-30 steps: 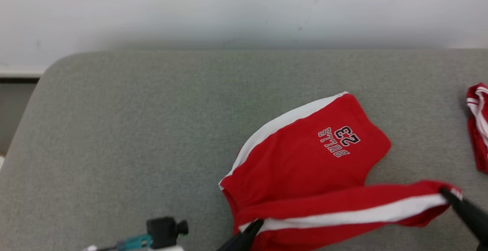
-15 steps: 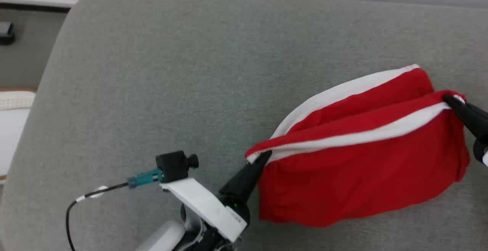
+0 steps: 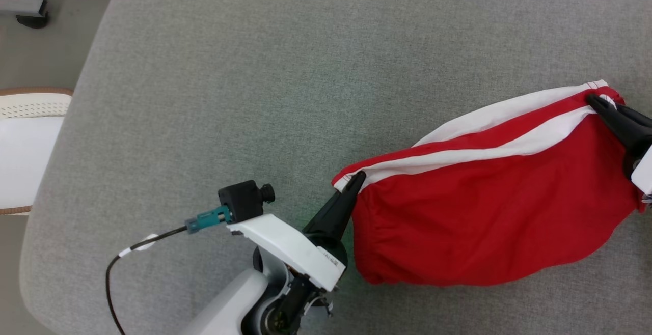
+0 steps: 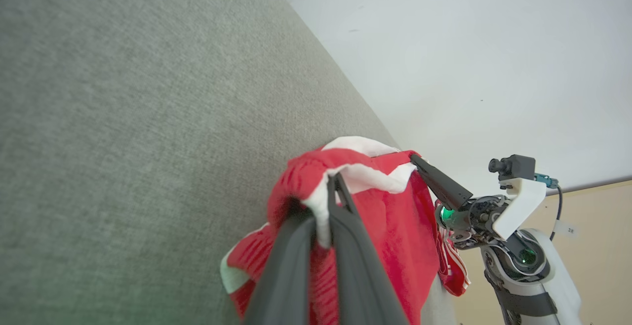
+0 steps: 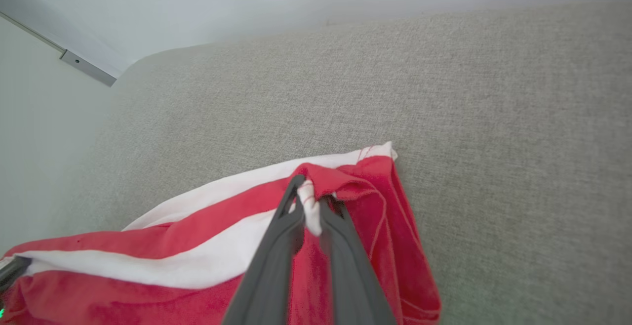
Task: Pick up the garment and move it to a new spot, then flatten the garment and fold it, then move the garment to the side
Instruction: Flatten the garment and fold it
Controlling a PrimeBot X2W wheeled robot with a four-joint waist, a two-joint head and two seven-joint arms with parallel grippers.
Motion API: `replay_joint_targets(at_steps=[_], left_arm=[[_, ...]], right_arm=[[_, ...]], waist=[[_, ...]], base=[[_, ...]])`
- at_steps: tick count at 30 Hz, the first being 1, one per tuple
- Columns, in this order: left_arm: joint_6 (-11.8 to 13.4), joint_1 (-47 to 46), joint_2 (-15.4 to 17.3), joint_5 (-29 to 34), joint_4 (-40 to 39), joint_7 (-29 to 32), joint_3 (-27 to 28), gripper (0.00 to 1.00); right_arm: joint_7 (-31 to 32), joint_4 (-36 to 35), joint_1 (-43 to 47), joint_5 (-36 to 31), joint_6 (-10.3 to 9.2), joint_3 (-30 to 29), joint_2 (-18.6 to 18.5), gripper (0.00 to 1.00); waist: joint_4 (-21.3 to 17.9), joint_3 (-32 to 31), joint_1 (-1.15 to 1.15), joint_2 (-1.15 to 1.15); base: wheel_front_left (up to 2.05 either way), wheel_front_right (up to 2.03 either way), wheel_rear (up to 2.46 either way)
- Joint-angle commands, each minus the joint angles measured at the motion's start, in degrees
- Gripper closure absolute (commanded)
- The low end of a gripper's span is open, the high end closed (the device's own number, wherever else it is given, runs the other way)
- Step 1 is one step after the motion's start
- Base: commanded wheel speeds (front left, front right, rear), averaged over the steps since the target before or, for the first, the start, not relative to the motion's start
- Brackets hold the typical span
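Folding half done, by look: red garment [image 3: 484,213] lies doubled over on grey upholstered surface [image 3: 305,70], right of centre in head view. Left claw [image 3: 357,178] clamped on one end of white-striped hem, right claw [image 3: 593,100] clamped on other end. Remaining, likely: release, smooth, fold again, move aside.

The garment [image 3: 484,233] is bright red with broad white stripes, and the upholstered surface [image 3: 254,70] is heathered grey.
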Motion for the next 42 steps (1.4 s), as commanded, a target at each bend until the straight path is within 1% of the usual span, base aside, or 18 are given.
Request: replay_joint_targets(at_steps=[1, 2, 3, 4, 6, 7, 9, 10, 12, 18, 21, 22, 25, 29, 33, 37, 39, 42], left_arm=[[0.0, -0.6, 0.0, 0.6, 0.8, -0.2, -0.1, 1.0], [0.4, -0.6, 0.1, 0.9, 1.2, -0.3, -0.2, 0.92], [0.7, -0.5, 0.1, 1.0, 1.7, -0.4, -0.2, 0.79], [1.0, -0.4, 0.2, 1.4, 2.0, -0.6, -0.2, 0.71], [1.3, 0.3, 0.7, 1.8, 2.5, -0.5, -0.6, 0.65], [1.6, 0.8, 0.9, 1.8, 2.6, -0.5, -0.6, 0.58], [1.8, 1.1, 1.3, 2.2, 2.6, -0.8, -0.6, 0.58], [1.7, 1.3, 1.5, 2.5, 2.5, -0.9, -0.7, 0.54], [1.8, 2.3, 1.8, 2.0, 2.1, -1.2, -0.7, 0.0], [2.3, 2.9, 3.4, 4.3, 0.8, -2.2, -1.4, 0.0], [3.6, 2.3, 4.7, 7.2, 0.5, -3.1, -2.1, 0.0], [4.4, 2.2, 5.1, 8.3, 0.5, -3.5, -2.3, 0.0], [7.7, 1.2, 7.7, 15.8, -0.1, -5.4, -4.1, 0.0], [12.3, 2.4, 9.0, 25.1, -1.9, -7.5, -4.2, 0.0], [14.9, 5.1, 7.3, 32.7, -5.9, -7.9, 0.4, 0.0], [14.2, 9.1, 4.0, 40.7, -9.6, -7.9, 5.9, 0.0], [13.0, 10.9, 2.5, 44.4, -10.7, -7.9, 8.1, 0.0], [10.9, 13.6, -0.4, 48.2, -11.7, -7.9, 11.4, 0.0]], right_arm=[[0.0, 0.3, -0.7, -0.7, 0.02, -0.1, 0.1, 0.0], [-0.5, 0.1, -0.8, -1.3, 0.02, -0.1, 0.1, 0.0], [-0.9, 0.3, -0.6, -1.8, 0.02, -0.2, 0.1, 0.0], [-1.2, 0.2, -0.3, -2.4, 0.02, 0.1, 0.0, 0.0], [-1.8, -0.1, 0.5, -3.0, 0.02, 0.3, -0.5, 0.0], [-2.2, -0.4, 0.8, -3.2, 0.02, 0.4, -0.8, 0.0], [-2.7, -0.6, 1.0, -3.1, 0.02, 0.3, -1.0, 0.0], [-2.9, -0.8, 1.4, -2.7, 0.02, 0.1, -1.3, 0.0], [-3.2, -1.4, 2.4, -2.3, 0.02, 0.0, -2.2, 0.0], [-3.0, -3.2, 4.7, -1.7, 0.02, 0.2, -4.9, 0.0], [-3.2, -4.0, 5.2, -2.2, 0.02, 1.0, -5.8, 0.0], [-3.2, -4.3, 5.4, -3.1, 0.01, 1.7, -6.4, 0.0], [-3.1, -4.6, 5.8, -5.1, 0.02, 3.8, -7.5, 0.0], [-2.8, -4.5, 5.7, -6.8, 0.02, 5.8, -9.0, 0.0], [-1.6, -3.0, 4.6, -8.4, 0.01, 6.8, -9.7, 0.0], [-0.8, -0.2, 3.7, -10.5, 0.01, 7.7, -9.7, 0.0], [-0.4, 1.2, 3.4, -12.0, 0.01, 8.0, -9.8, 0.0], [0.2, 4.0, 3.2, -12.1, 0.01, 7.3, -9.0, 0.0]], waist=[[-0.1, 0.0, -0.01, 0.0], [-0.2, 0.0, -0.01, 0.0], [-0.3, -0.1, -0.01, 0.0], [-0.4, -0.3, -0.01, 0.0], [-0.6, -0.7, -0.01, 0.0], [-0.7, -1.0, -0.01, 0.0], [-0.8, -1.3, -0.01, 0.0], [-0.8, -1.6, -0.01, 0.0], [-1.0, -2.4, -0.01, 0.0], [-1.6, -4.1, -0.01, 0.0], [-2.1, -4.7, -0.01, 0.0], [-2.2, -4.9, -0.01, 0.0], [-2.4, -5.3, -0.01, 0.0], [-1.9, -6.0, -0.01, 0.0], [-0.6, -5.6, -0.01, 0.0], [1.1, -4.5, -0.01, 0.0], [2.1, -4.1, -0.01, 0.0], [3.4, -3.5, -0.01, 0.0]], base=[[0.0, 0.0, 0.0], [0.0, 0.0, 0.0], [0.0, 0.0, 0.0], [0.0, 0.0, 0.0], [0.0, 0.0, 0.0], [0.0, 0.0, 0.0], [0.0, 0.0, 0.0], [0.0, 0.0, 0.0], [0.0, 0.0, 0.0], [0.0, 0.0, 0.0], [0.0, 0.0, 0.0], [0.0, 0.0, 0.0], [0.0, 0.0, 0.0], [0.0, 0.0, 0.0], [0.0, 0.0, 0.0], [0.0, 0.0, 0.0], [0.0, 0.0, 0.0], [0.0, 0.0, 0.0]])
